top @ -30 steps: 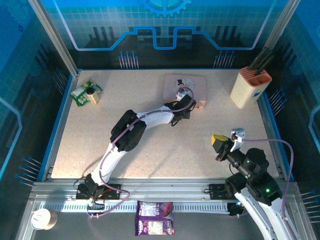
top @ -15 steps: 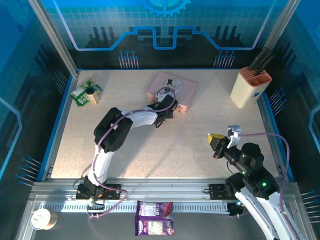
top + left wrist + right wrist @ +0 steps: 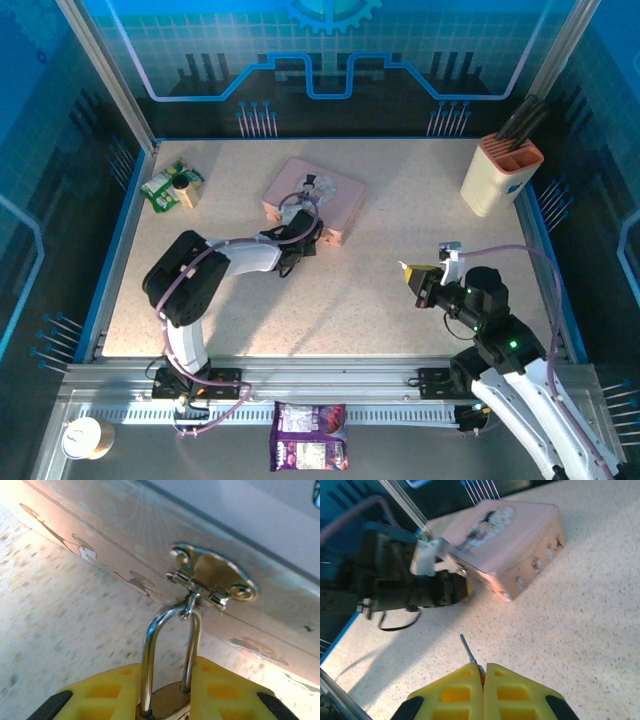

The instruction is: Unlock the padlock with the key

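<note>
The padlock (image 3: pixel 166 707) is clamped by its brass body in the left gripper (image 3: pixel 167 682), which is closed on it. The silvery shackle (image 3: pixel 149 645) rises ahead of that tool and is threaded through the hasp (image 3: pixel 212 577) of the pink tin (image 3: pixel 100 525), directly in front of it. The key (image 3: pixel 468 652) is pinched in the fully closed right gripper (image 3: pixel 483 672), with its thin blade projecting forward beyond the yellow tips. The tin and the left gripper are seen well ahead of the right gripper and somewhat to its left, across the table (image 3: pixel 580 595). Both task things are judged to be rigid, smooth metal (the key is very light and liable to twist between the pads). The padlock is best held by the flat sides of its body, with the keyhole end left free; that end cannot be seen here. The key is best held by its bow, so that the blade is kept straight for entry
</note>
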